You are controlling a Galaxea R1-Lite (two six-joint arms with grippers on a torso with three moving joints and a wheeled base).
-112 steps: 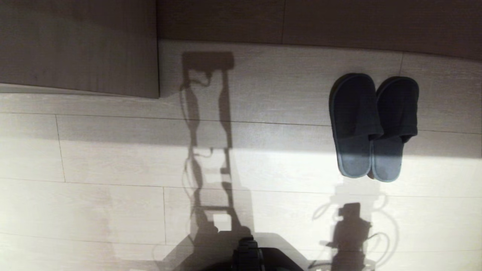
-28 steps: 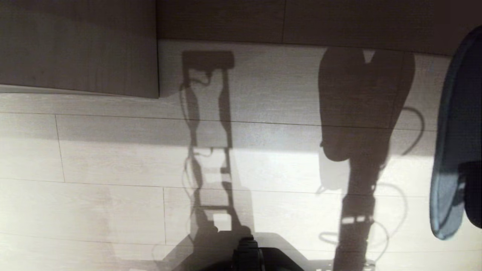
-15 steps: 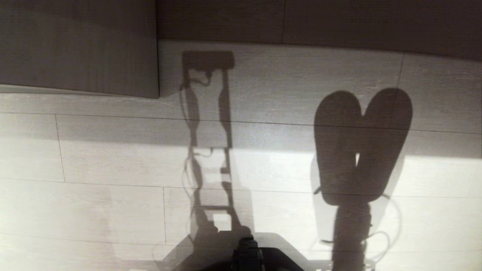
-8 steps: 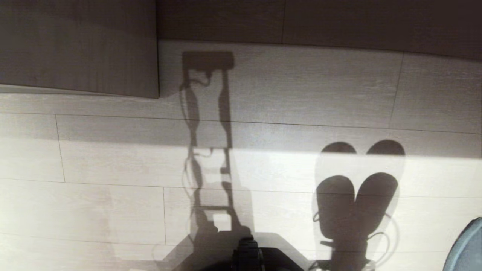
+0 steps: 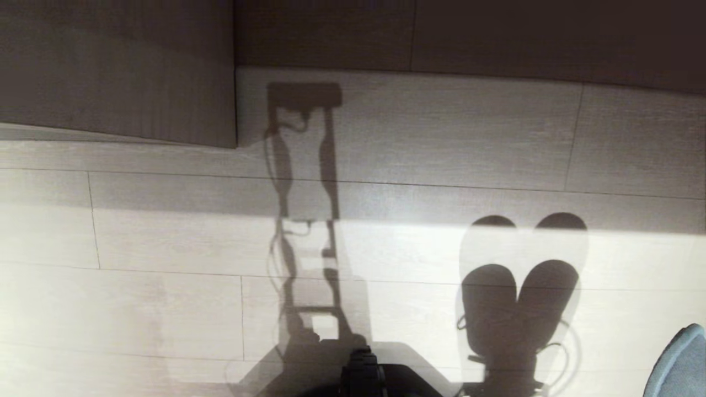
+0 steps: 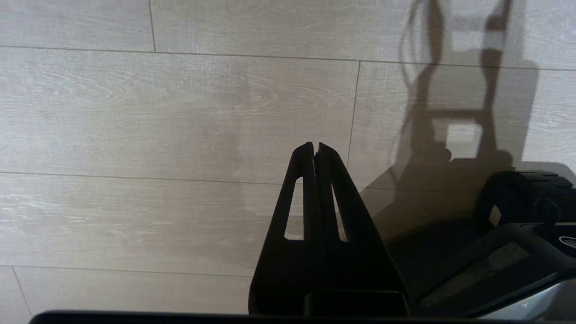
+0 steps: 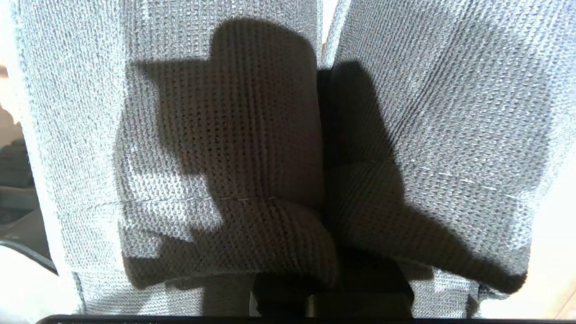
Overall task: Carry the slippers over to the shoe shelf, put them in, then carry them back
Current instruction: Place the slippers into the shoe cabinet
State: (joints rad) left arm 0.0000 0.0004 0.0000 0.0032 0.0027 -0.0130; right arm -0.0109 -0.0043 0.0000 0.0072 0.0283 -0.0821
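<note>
The floor of pale wood-look planks is filling most of the head view, with sunlight falling across its nearer half and the robot's own shadow lying down the middle. Along the far edge a grey-brown laminate panel is jutting forward on the left; whether it belongs to the shoe shelf cannot be told, and no open compartment is showing, so nothing can be said of what any cubby is holding.

The slippers are hanging off the floor, side by side, pinched together at their inner edges in the right gripper, which is clenched on them at the robot's right; its fingers are mostly hidden under the knitted fabric. Only one blue-grey corner of the pair is showing in the head view, at the lower right, while their twin shadow is lying on the sunlit planks.

The left gripper is parked low beside the base, its fingers pressed shut on nothing.

Judging by this, the pick-up is done; the carry, the placing in the shelf and the return are all still lying ahead.
</note>
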